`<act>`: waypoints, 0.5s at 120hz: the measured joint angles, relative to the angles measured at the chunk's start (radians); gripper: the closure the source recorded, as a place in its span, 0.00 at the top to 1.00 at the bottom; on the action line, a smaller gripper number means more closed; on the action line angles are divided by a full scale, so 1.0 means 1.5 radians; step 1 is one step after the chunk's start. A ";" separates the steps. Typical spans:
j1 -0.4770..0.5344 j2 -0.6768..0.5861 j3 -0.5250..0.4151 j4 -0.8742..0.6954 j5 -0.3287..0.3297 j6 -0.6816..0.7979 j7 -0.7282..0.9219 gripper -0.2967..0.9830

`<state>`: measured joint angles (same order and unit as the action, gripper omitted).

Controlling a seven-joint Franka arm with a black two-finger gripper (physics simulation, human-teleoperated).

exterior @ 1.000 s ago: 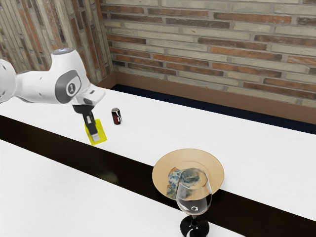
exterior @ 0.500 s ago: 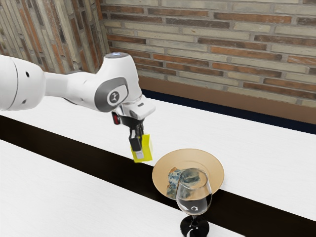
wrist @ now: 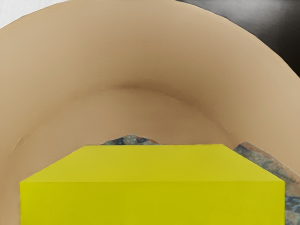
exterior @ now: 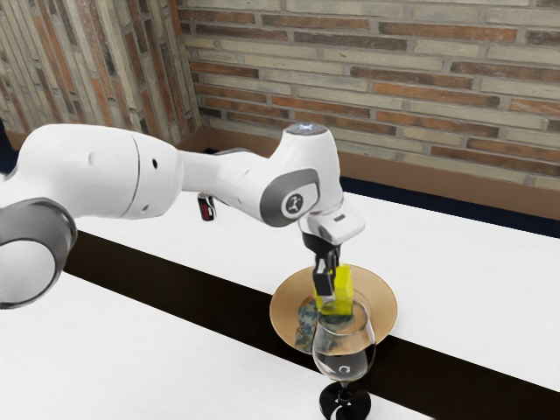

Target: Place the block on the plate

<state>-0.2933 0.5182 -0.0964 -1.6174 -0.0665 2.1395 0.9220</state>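
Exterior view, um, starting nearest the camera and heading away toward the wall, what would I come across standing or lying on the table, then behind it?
Wine glass, plate, dark can, brick wall.

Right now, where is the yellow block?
Right of the exterior view's middle, the yellow block is held in my gripper above the plate, beyond the wine glass.

Count: one yellow block, one plate, one wine glass are showing right of centre | one can is standing left of centre | one arm, one end effector are showing | mottled patches: two are showing, separate pieces or one unclear
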 joint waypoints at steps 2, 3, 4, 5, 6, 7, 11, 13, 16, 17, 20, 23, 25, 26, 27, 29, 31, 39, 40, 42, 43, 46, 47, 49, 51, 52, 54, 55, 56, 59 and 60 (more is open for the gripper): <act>-0.001 0.003 0.000 0.002 0.000 0.001 0.000 0.54; -0.002 0.005 0.000 0.003 0.000 0.001 0.000 0.54; -0.002 0.006 0.000 0.003 0.000 0.001 0.000 0.54; -0.002 0.007 0.000 0.004 0.000 0.001 -0.001 0.55; -0.003 0.008 0.000 0.004 0.000 0.001 -0.001 0.55; -0.003 0.009 0.001 0.004 0.000 0.002 -0.001 0.55; -0.004 0.012 0.001 0.005 -0.001 0.002 -0.001 0.57; -0.004 0.014 0.001 0.005 -0.001 0.002 -0.001 0.58; -0.004 0.016 0.001 0.005 -0.002 0.002 -0.001 0.59; -0.004 0.016 0.001 0.005 -0.002 0.003 -0.001 0.60; -0.004 0.017 0.001 0.005 -0.003 0.003 -0.001 0.61; -0.005 0.018 0.001 0.005 -0.003 0.003 -0.002 0.63; -0.005 0.018 0.001 0.005 -0.003 0.003 -0.002 0.64; -0.005 0.018 0.001 0.005 -0.003 0.003 -0.002 0.64; -0.005 0.018 0.001 0.005 -0.004 0.003 -0.002 0.65; -0.005 0.017 0.001 0.005 -0.004 0.003 -0.002 0.66; -0.005 0.016 0.001 0.005 -0.004 0.003 -0.002 0.66; -0.004 0.000 0.001 0.002 -0.005 0.003 -0.003 0.69; -0.004 -0.003 0.001 0.002 -0.005 0.003 -0.003 0.70; -0.003 -0.009 0.002 0.000 -0.005 0.002 -0.004 0.70; -0.002 -0.013 0.002 -0.001 -0.005 0.001 -0.004 0.70; 0.001 -0.026 0.003 -0.006 -0.005 0.000 -0.005 0.71; 0.003 -0.032 0.003 -0.009 -0.005 0.000 -0.006 0.71; 0.007 -0.044 0.004 -0.016 -0.005 -0.001 -0.008 0.72; 0.012 -0.057 0.005 -0.022 -0.006 -0.003 -0.010 0.72; 0.014 -0.062 0.005 -0.024 -0.006 -0.004 -0.011 0.72; 0.019 -0.073 0.007 -0.029 -0.006 -0.008 -0.015 0.73; 0.020 -0.078 0.009 -0.030 -0.006 -0.010 -0.017 0.73; 0.022 -0.082 0.010 -0.032 -0.006 -0.013 -0.019 0.73; 0.025 -0.096 0.016 -0.035 -0.006 -0.020 -0.025 0.73; 0.026 -0.100 0.018 -0.036 -0.006 -0.023 -0.027 0.73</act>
<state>-0.2548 0.3687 -0.0700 -1.6708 -0.0752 2.1056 0.8812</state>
